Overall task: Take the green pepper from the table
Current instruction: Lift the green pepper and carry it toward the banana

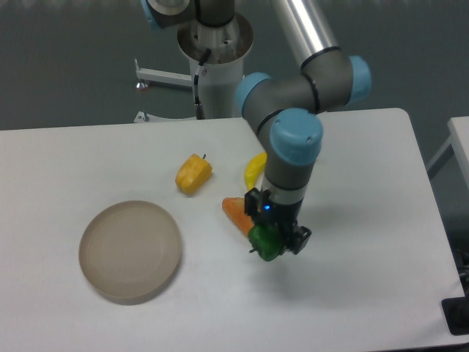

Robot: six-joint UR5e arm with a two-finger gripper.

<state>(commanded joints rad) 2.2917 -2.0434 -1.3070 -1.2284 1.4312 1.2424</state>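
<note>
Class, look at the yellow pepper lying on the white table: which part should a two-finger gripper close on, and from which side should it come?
Probably the broad middle of the yellow pepper, coming straight down from above. It lies on its side on the table, stem toward the back, with bare table around it, so the fingers would likely do best across its narrower width, not end to end.

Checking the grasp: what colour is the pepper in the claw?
Bright green pepper, held in the claw; fixed camera view shows it.
</note>
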